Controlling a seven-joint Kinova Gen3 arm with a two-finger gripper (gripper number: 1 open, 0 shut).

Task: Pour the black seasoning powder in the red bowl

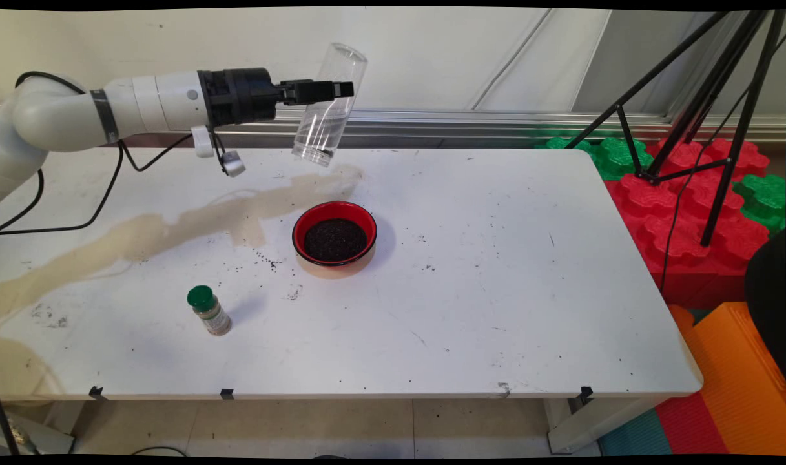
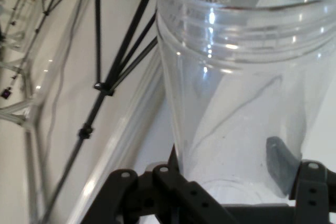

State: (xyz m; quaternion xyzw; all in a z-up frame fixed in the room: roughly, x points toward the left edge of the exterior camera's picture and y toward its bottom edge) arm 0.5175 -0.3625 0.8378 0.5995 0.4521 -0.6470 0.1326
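The gripper (image 1: 341, 90) is clamped across the middle of 1 clear plastic jar (image 1: 328, 106), tilted mouth-down in the air, likely light, rigid and slippery, with the red bowl (image 1: 334, 240) below it.

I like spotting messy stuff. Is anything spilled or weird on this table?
Yes. Small black grains lie scattered on the table left of the red bowl. The pincer holds a clear jar upside down and tilted. A tan shadow streaks the tabletop.
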